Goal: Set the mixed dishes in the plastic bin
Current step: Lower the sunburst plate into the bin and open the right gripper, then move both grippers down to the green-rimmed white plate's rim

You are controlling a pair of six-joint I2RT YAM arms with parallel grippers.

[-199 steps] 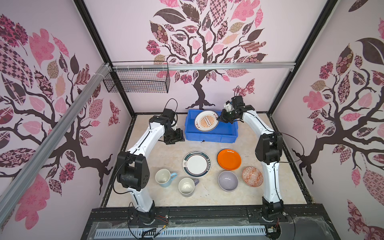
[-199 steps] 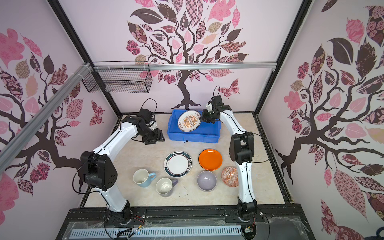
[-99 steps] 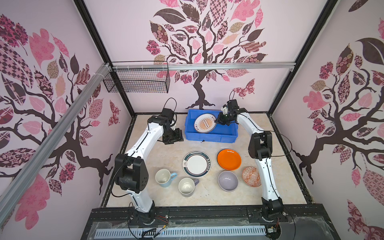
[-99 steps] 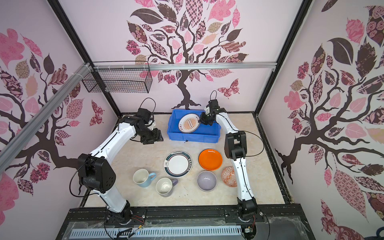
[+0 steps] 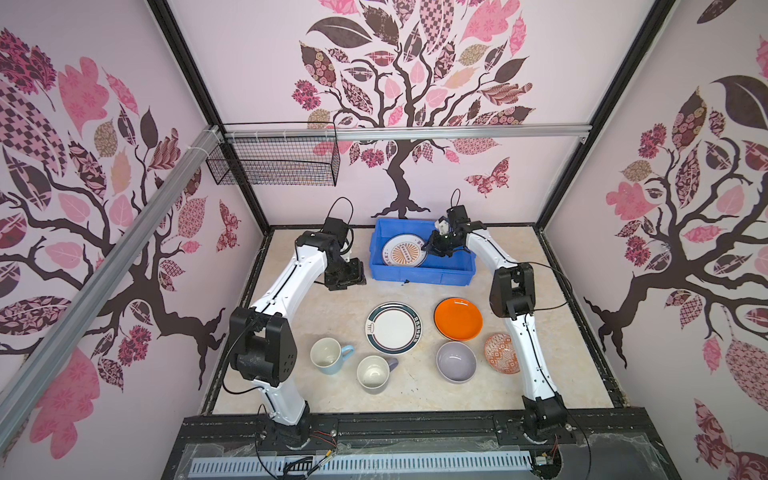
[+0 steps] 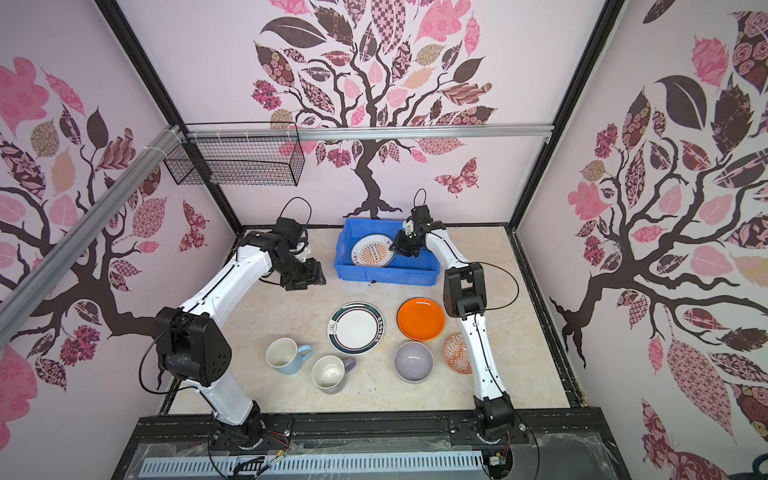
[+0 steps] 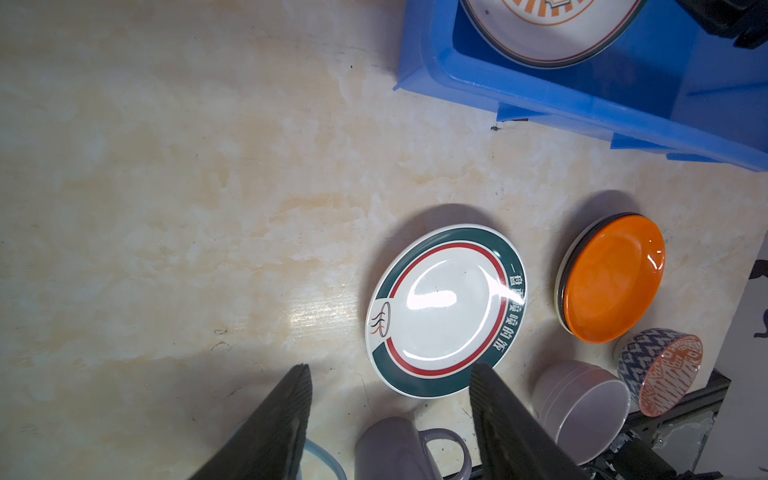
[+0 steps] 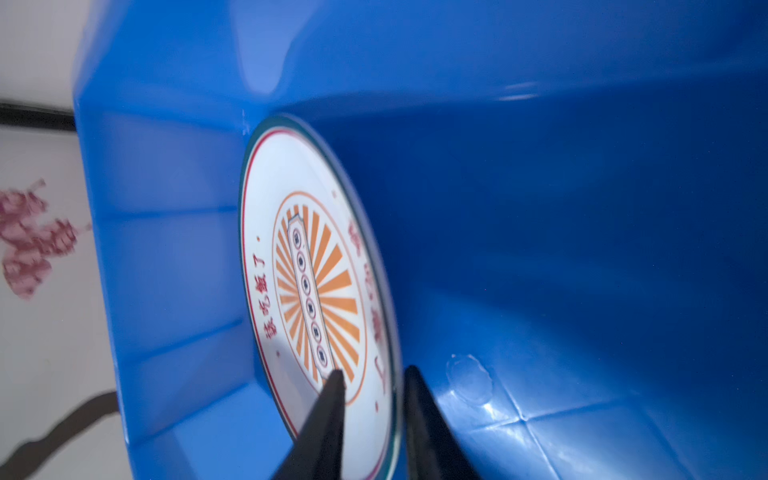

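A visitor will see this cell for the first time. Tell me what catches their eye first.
Probably the bright blue rectangular plastic bin at the back of the table, with an orange-sunburst white round plate leaning inside it and the right gripper astride its rim. Next, the glossy orange round plate nearer the front, and the dark tree decal rising behind the bin.

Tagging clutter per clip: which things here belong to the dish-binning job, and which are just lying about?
Job: blue plastic bin, sunburst-print white plate, dark-rimmed white plate, orange plate, light-blue mug, lavender mug, lavender bowl, orange-patterned bowl.
Lying about: black wire mesh basket.
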